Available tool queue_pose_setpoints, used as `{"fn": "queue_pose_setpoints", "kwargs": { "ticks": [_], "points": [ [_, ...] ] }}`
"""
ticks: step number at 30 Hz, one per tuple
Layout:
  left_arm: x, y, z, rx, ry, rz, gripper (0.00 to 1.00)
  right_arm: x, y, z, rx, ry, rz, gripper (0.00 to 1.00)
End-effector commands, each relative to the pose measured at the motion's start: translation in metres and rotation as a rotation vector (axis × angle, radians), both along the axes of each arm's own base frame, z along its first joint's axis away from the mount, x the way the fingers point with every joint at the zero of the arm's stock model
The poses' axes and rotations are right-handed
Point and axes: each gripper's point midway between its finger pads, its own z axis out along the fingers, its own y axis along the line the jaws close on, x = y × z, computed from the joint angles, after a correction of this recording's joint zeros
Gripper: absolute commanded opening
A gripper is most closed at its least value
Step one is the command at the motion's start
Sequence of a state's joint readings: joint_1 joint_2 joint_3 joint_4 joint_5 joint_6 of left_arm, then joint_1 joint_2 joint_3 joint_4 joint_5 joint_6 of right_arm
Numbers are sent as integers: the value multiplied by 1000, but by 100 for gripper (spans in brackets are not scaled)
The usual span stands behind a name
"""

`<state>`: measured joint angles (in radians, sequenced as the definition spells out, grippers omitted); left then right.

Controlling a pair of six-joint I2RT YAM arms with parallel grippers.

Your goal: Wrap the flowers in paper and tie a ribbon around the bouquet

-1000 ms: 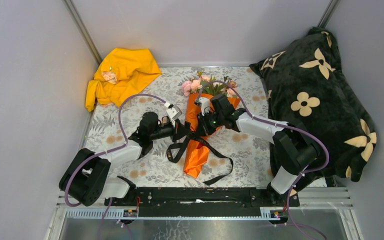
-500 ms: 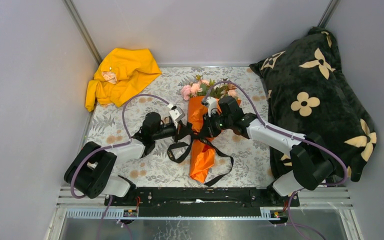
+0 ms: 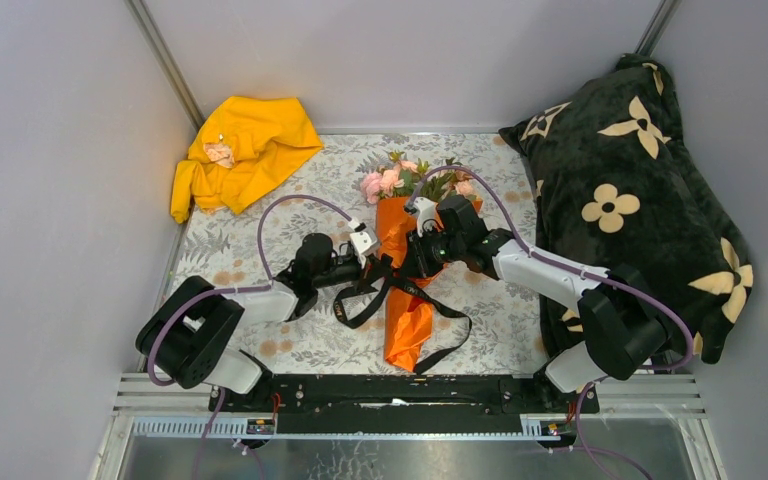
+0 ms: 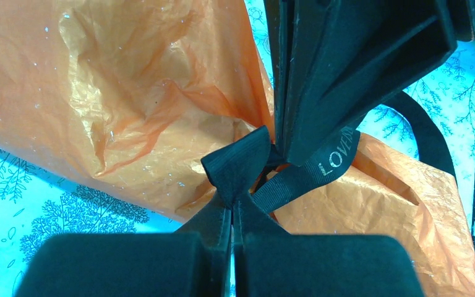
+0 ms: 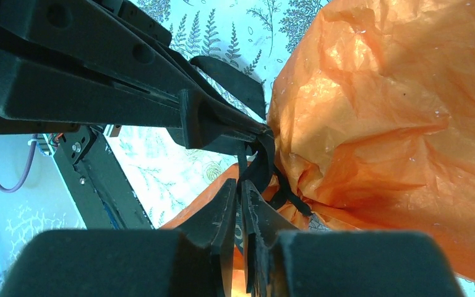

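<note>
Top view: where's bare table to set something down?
Free: between yellow garment and flowers; between garment and left arm; near edge between bouquet and pillow. Crowded: centre, left gripper and right gripper shut on ribbon.

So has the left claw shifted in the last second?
Yes. In the top view the left claw has slid slightly right and toward the near edge, away from the yellow garment, pinching the black ribbon.

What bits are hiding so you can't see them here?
Pale pink roses' stems: every view, inside the orange wrapping paper.
Narrow black ribbon's gold lettering: left wrist view, right tool covers all past "LOVE".
Whether it's knotted: top view, under left tool and right tool.
Pink scrap on yellow cloth: top view, too small.
</note>
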<state>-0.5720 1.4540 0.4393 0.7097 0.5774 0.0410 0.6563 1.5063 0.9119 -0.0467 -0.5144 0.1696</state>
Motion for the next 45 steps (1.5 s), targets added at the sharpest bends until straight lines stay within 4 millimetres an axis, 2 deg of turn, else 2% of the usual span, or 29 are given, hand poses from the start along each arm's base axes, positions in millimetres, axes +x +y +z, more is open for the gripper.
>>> {"fn": "queue_pose_setpoints", "kwargs": {
  "ticks": [1,5,7,9,12,13,18,21,24,28,31,34,36,39,41,45],
  "points": [
    [8,-6,15,-25,-109,-4,0,11,12,18,39,-61,11,14],
    [8,-5,18,-27,-122,-4,0,14,9,8,0,-48,-11,32],
    [7,-5,19,-28,-122,-4,0,14,9,4,-3,-38,-10,35],
    [7,-5,19,-30,-121,-4,0,15,12,3,3,-34,-5,29],
    [6,-5,19,-31,-116,-6,0,19,12,11,12,-60,-25,6],
    [6,-6,19,-30,-114,-10,0,20,11,16,17,-74,-32,3],
    [-3,1,-3,26,-81,-22,0,16,2,35,40,-120,-72,0],
    [-8,4,-12,47,-66,-34,0,9,-3,32,42,-97,-82,0],
    [-14,3,-13,45,-42,-60,0,2,-3,29,54,-66,-73,0],
    [-7,2,-8,43,-70,-34,0,-3,2,35,91,-73,-40,0],
    [-7,-4,2,21,-97,-55,0,-12,7,31,105,-31,19,8],
    [-14,-11,3,23,-133,-96,0,-15,8,32,79,-11,53,28],
    [-15,-12,2,29,-150,-93,0,-7,5,41,57,-38,36,43],
    [-13,-10,1,43,-179,-93,0,11,-3,54,30,-51,-16,47],
    [-13,-9,2,53,-201,-95,0,21,-7,51,-4,-34,-58,43],
    [-11,-10,7,45,-221,-92,0,31,-13,21,-123,40,-87,20]
  ]
}}
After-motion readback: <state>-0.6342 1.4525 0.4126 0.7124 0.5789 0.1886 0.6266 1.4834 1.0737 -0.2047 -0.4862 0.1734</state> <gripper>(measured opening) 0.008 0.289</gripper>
